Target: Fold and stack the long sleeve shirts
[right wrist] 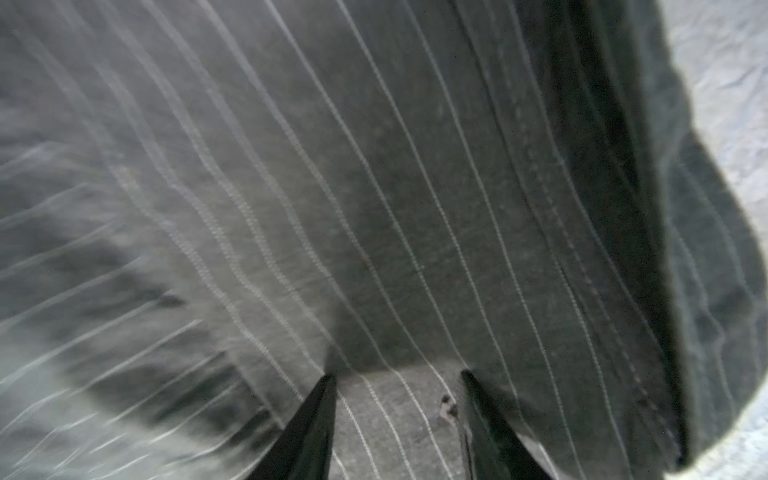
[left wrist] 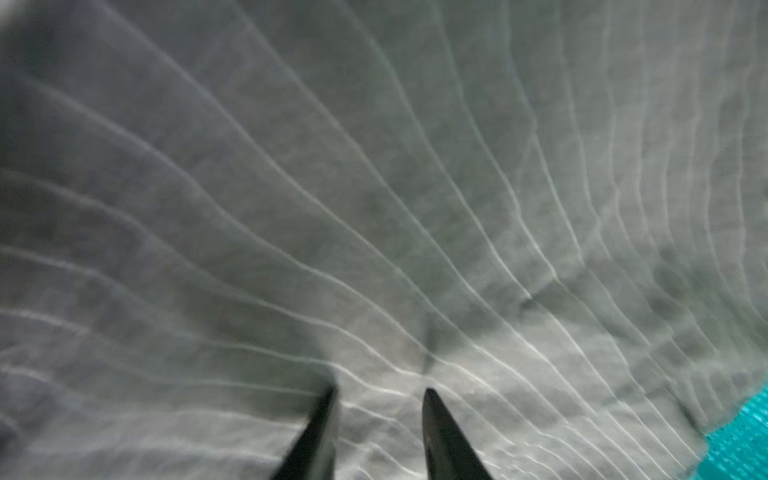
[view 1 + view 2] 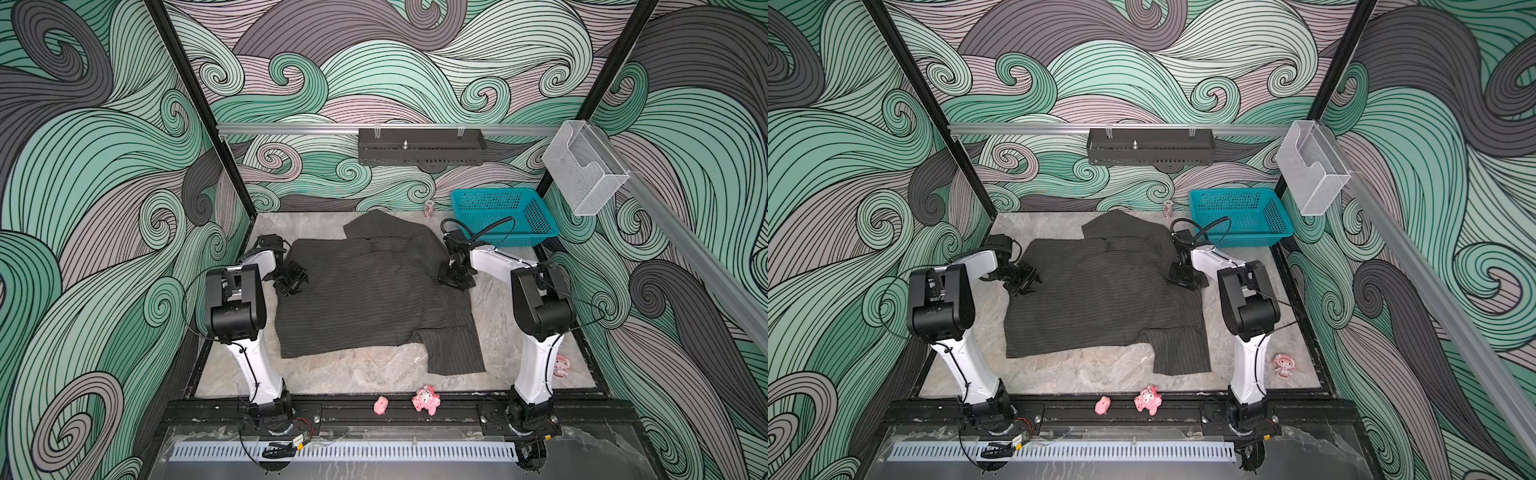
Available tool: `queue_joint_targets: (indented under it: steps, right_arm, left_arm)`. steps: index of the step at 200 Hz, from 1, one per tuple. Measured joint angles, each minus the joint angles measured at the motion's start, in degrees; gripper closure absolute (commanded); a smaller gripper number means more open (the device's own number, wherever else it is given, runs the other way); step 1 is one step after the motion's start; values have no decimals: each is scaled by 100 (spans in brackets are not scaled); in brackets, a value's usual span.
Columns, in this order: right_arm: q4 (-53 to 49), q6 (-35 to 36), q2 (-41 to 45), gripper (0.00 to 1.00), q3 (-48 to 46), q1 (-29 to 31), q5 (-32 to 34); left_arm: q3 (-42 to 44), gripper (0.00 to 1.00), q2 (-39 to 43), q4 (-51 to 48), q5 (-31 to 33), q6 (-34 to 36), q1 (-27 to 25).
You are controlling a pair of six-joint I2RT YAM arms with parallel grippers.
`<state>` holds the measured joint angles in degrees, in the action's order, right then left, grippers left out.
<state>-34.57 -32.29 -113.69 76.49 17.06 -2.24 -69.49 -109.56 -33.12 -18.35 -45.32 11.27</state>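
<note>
Centre of both top views, the pinstriped dark shirt (image 3: 365, 291) (image 3: 1096, 299) lies spread on the grey marbled table (image 3: 374, 376), one sleeve (image 3: 455, 349) trailing toward the lower right and a flap of cloth (image 3: 374, 226) pushed up toward the back wall. The left gripper (image 3: 300, 282) (image 3: 1034, 277) sits at the shirt's left edge. The left wrist view shows its fingers (image 2: 320, 432) a modest gap apart, tips down at the cloth, which creases just ahead of them; whether any fabric is pinched, I cannot tell. Over on the right, the right gripper (image 3: 455, 282) (image 3: 1185, 281) points down onto the shirt's right side. Its wrist view shows the fingers (image 1: 311, 428) parted a little wider, tips pressing the striped fabric beside a stitched seam, with cloth showing between them. Now the containers. The teal basket (image 3: 505, 216) (image 3: 1241, 216) stands at the back right of the table, just beyond the right arm, with only its perforated floor showing inside and the arm's black cable looping across its front. A black tray (image 3: 419, 146) hangs on the back rail with a small metal stud (image 3: 405, 144) in it. A white mesh bin (image 3: 584, 170) hangs on the right rail at upper right. Two pink plush toys (image 3: 426, 400) (image 3: 380, 405) rest on the front rail, lower centre.
</note>
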Motion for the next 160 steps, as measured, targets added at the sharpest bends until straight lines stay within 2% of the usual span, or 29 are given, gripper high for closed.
queue_joint_targets:
  steps: [11,50,70,90,108,123,160]
  right_arm:
    - [131,-79,175,54,-286,-9,-26]
    - [498,-326,1095,56,-1556,-9,-107]
    - [411,-348,1425,52,-1882,15,-164]
    - [181,-328,1565,44,-1845,55,-192]
    - [-39,-271,1565,44,-1351,111,-195]
    - [-118,-192,1362,45,-535,136,-227]
    - [-109,9,-76,54,1781,160,-369]
  left_arm:
    - [205,59,153,72,-11,-24,96]
    - [872,57,719,-33,63,33,455]
    - [905,52,846,-291,101,203,601]
    - [632,48,852,-487,50,356,603]
    - [50,47,841,-636,-15,472,391]
    - [-540,48,732,-667,-70,503,186]
    - [-1709,53,-216,-651,-186,487,-125]
